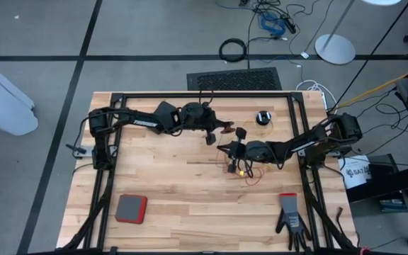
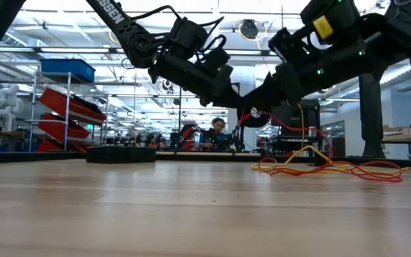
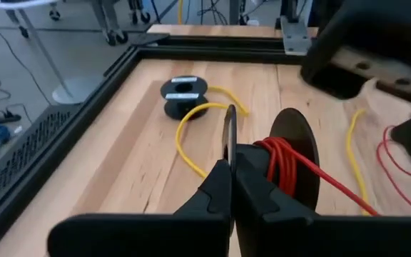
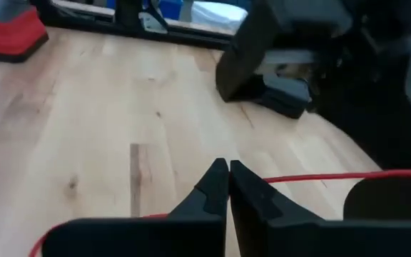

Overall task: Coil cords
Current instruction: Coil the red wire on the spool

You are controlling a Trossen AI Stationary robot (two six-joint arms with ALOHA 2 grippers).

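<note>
Over mid-surface, the left end effector [image 3: 230,168] pinches the rim of the reel [image 3: 295,153] wound with reddish-orange cord [image 3: 280,160], the right end effector [image 4: 228,173] clenched on that cord, the yellow cord [image 1: 250,170] loose beneath it.

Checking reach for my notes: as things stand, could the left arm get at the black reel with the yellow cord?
Probably not at once: the left pincer is shut on the flat black reel wound with red cord. The way to the small round black reel with yellow cord looks free.
</note>
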